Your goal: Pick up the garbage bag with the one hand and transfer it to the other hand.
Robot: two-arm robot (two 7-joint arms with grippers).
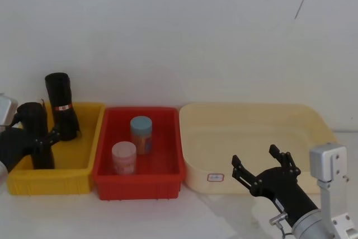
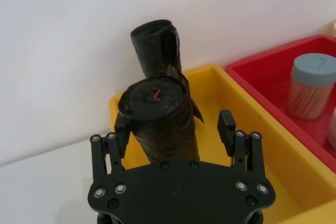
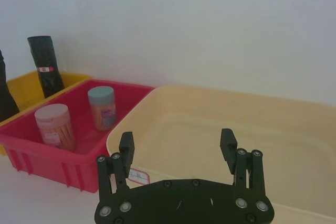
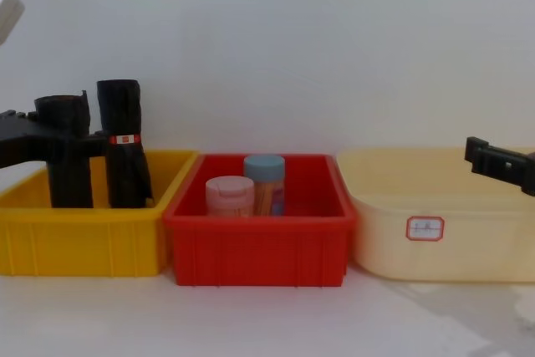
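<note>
A: Where is the garbage bag (image 1: 60, 96) being found, relative to the fingers?

B: It is being seen standing on end in the yellow bin (image 1: 84, 163), leaning slightly, just beyond the left gripper (image 2: 173, 127). Those fingers are being held wide, and the unlabelled black roll (image 1: 33, 127) is being straddled instead.

A: Which arm is being favoured?

B: The left, judged much nearer. The right gripper (image 1: 262, 163) is being held spread wide at the cream tub (image 1: 251, 110), well apart.
</note>
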